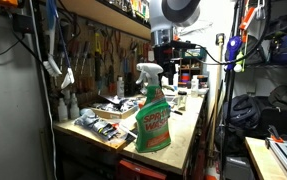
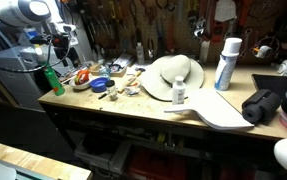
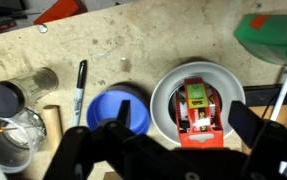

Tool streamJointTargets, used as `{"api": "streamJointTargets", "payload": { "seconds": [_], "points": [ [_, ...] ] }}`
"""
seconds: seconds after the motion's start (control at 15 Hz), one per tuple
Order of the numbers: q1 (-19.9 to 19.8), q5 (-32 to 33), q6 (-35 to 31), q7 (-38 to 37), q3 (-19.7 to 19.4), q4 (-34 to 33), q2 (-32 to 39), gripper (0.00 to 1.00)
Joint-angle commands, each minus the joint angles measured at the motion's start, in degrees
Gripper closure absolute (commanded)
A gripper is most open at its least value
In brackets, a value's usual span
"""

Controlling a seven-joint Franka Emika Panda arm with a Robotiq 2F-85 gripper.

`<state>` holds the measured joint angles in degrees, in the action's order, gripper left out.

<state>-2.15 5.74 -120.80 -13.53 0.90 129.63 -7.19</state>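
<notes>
Wooden tabletop [image 3: 183, 40] carries everything. Green bottle [image 3: 273, 35] stands at the frame edge. White bowl [image 3: 161, 105] keeps a red item [image 3: 196, 115] corralled, with a blue cup [image 3: 108, 105] just beside it. Tool [image 3: 168, 150] hovers over both, fingers apart, empty. Marker [image 3: 80, 85] lies flat nearby.

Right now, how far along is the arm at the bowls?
Done: a red-and-green item sits in the white bowl. In hand: nothing; the gripper hovers open above the white bowl. Left: any grasp at all; the black marker lies on the bench beside the bowls.
</notes>
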Motion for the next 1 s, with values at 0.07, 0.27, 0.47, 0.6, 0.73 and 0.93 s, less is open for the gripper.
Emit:
{"api": "streamJointTargets", "payload": {
  "seconds": [0.07, 0.27, 0.47, 0.6, 0.73, 0.93],
  "points": [
    [0.2, -12.8, -6.4, 6.9, -1.8, -1.6, 7.4, 0.00],
    [-0.7, -16.0, -6.4, 11.0, -2.7, -2.5, 9.7, 0.00],
    [-0.7, -18.4, -5.3, 14.6, -2.6, -3.3, 10.5, 0.00],
    [0.1, -18.0, -5.4, 15.8, -1.8, -3.1, 10.1, 0.00],
    [1.1, -14.4, -7.0, 13.3, -1.2, -3.0, 10.3, 0.00],
    [1.7, -10.7, -7.4, 11.4, -1.0, -3.4, 11.3, 0.00]
  ]
}}
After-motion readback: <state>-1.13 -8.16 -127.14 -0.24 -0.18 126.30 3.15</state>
